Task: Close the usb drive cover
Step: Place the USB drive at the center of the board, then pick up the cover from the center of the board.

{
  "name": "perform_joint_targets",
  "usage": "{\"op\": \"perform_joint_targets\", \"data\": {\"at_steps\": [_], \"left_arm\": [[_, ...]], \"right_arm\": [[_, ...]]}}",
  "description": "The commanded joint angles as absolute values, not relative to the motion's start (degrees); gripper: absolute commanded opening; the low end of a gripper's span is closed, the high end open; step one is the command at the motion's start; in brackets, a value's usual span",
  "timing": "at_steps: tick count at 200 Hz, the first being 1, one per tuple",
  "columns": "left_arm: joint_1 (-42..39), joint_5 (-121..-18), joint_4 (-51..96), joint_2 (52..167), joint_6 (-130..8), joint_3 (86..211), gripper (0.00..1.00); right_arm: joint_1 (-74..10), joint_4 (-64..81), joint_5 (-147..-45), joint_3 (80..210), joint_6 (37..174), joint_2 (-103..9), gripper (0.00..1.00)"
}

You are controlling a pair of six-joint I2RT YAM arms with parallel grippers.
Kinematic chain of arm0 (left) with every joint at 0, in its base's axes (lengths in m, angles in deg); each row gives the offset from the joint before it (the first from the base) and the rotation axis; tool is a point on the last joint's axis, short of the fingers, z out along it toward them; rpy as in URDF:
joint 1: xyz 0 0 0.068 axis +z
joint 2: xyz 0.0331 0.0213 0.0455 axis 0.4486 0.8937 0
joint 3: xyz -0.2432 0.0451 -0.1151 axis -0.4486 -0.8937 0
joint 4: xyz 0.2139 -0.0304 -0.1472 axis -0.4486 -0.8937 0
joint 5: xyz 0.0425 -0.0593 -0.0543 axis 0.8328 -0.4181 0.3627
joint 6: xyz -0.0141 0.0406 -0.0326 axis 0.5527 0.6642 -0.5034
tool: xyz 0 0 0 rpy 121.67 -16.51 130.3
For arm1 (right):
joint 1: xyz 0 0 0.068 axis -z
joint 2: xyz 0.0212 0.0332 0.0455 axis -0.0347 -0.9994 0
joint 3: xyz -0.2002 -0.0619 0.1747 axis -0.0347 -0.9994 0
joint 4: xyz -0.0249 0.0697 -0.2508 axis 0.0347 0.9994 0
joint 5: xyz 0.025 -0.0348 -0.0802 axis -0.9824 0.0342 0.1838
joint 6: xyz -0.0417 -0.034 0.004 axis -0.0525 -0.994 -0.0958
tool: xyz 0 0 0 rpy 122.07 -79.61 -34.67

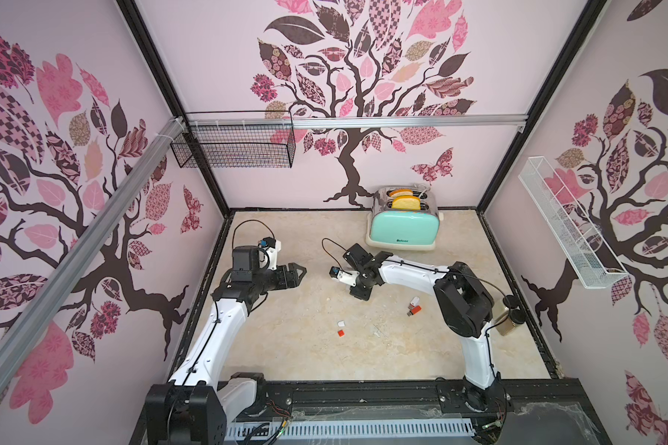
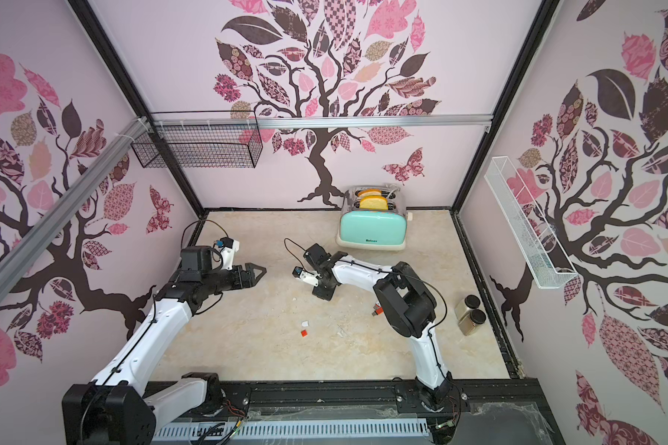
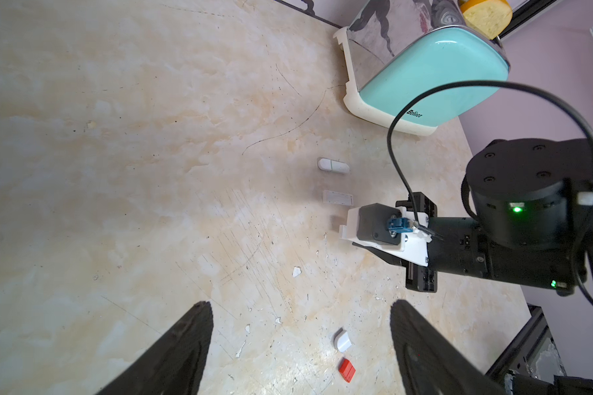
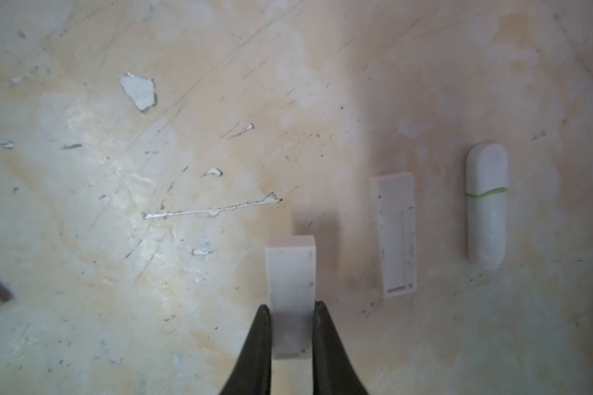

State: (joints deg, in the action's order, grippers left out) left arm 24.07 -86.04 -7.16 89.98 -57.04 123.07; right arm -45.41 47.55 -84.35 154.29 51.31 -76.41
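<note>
My right gripper (image 4: 291,307) is shut on a white rectangular usb drive (image 4: 291,266), held just over the table. Beside it lie a second white rectangular drive (image 4: 393,236) and a rounded white drive with a green band (image 4: 486,205). In both top views the right fingertips are hidden under the wrist. My left gripper (image 3: 301,302) (image 1: 301,275) hangs open with nothing held. Below it on the table are a white cap (image 3: 342,340) (image 1: 341,324) and a red cap (image 3: 347,370) (image 1: 340,333). An orange drive with a bare plug (image 1: 414,310) and a small white drive (image 1: 414,301) lie near the right arm.
A mint toaster (image 1: 402,227) with bread stands at the back. Two dark-lidded jars (image 2: 471,314) sit by the right wall. A black wire basket (image 1: 234,148) and a white rack (image 1: 567,227) hang on the walls. The tabletop is scratched and chipped.
</note>
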Motion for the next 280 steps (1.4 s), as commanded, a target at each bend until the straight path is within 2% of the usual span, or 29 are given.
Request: {"op": "perform_joint_targets", "data": {"at_steps": [1,20,58,114,132,151,174,223,280], "left_arm": [[24.4,-87.2,-6.0,90.4,-56.5,122.3,0.85],[24.5,-86.6,-7.0,90.7,-56.6,123.1,0.86],[24.5,-87.2,-7.0,90.5,-56.8,122.8,0.86],[25.0,-86.5,-7.0,90.0,-56.6,122.8,0.87],[25.0,-87.5,-6.4,90.1,-56.4,122.3,0.87],[25.3,-87.2,-6.9,90.5,-56.7,122.8,0.88],[25.4,-87.4,-6.0,90.2,-56.3,122.1,0.89],[25.7,-87.8,-5.8,90.7,-56.1,121.9,0.91],[25.8,-87.7,-6.5,91.1,-55.6,122.4,0.98]], "right_arm": [[-46.0,48.2,-83.8,156.1,50.8,-77.7,0.1],[-46.6,49.0,-83.6,156.8,50.9,-78.3,0.17],[-46.7,49.1,-83.9,156.5,52.0,-77.6,0.38],[-46.7,46.2,-84.8,151.2,53.3,-68.7,0.48],[-46.7,43.0,-87.0,147.5,53.9,-64.7,0.57],[-46.8,42.9,-88.7,145.3,54.9,-62.2,0.59],[-47.2,41.5,-91.4,141.8,54.3,-60.1,0.67],[-49.3,45.3,-98.0,141.7,51.5,-60.7,0.68],[-52.2,51.8,-102.6,146.3,50.1,-66.3,0.59]]}}
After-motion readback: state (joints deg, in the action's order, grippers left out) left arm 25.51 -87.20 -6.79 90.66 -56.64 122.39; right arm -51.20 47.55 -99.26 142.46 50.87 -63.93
